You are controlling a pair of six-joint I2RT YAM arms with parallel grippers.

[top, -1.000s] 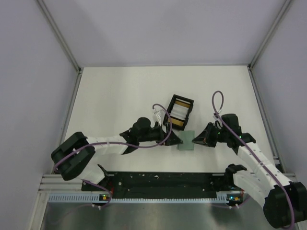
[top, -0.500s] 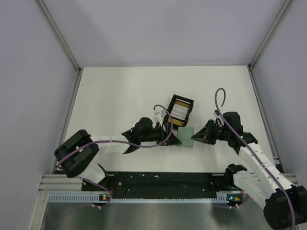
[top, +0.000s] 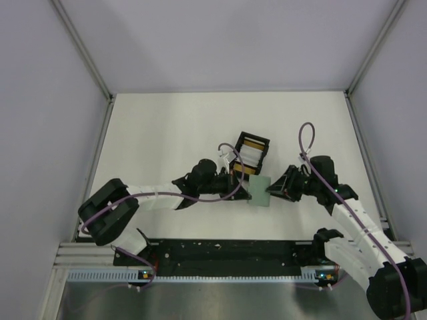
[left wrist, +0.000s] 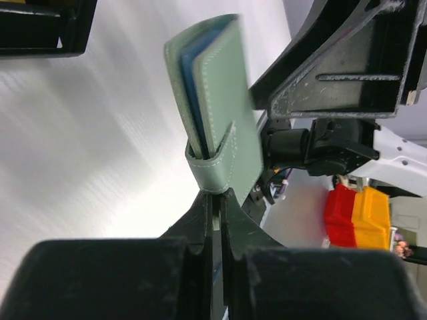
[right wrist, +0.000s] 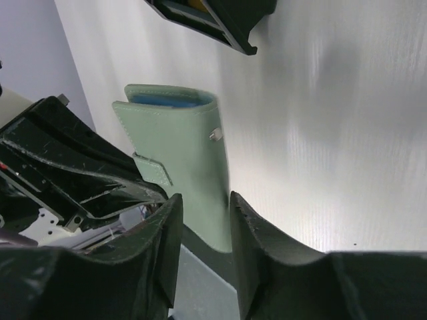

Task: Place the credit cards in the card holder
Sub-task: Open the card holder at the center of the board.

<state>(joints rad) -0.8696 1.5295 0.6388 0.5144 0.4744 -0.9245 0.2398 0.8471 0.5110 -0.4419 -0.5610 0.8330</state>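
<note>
The sage-green card holder (top: 259,191) stands on edge between my two grippers, folded shut, with its blue inside showing at the far end (left wrist: 190,80). My left gripper (left wrist: 217,197) is shut on the holder's strap loop (left wrist: 213,170). My right gripper (right wrist: 205,203) is open, its jaws on either side of the holder's (right wrist: 183,160) near edge with a small gap each side. The credit cards (top: 249,155), white and yellow-orange, sit in the black box behind the holder.
The black compartment box (top: 251,155) lies just behind the grippers, its rim also showing in the left wrist view (left wrist: 40,27) and the right wrist view (right wrist: 213,23). White tabletop (top: 167,127) spreads left and back. Grey walls enclose three sides.
My left gripper shut on the holder's strap. My right gripper's jaws parted from the holder. The holder shifted slightly toward the box.
</note>
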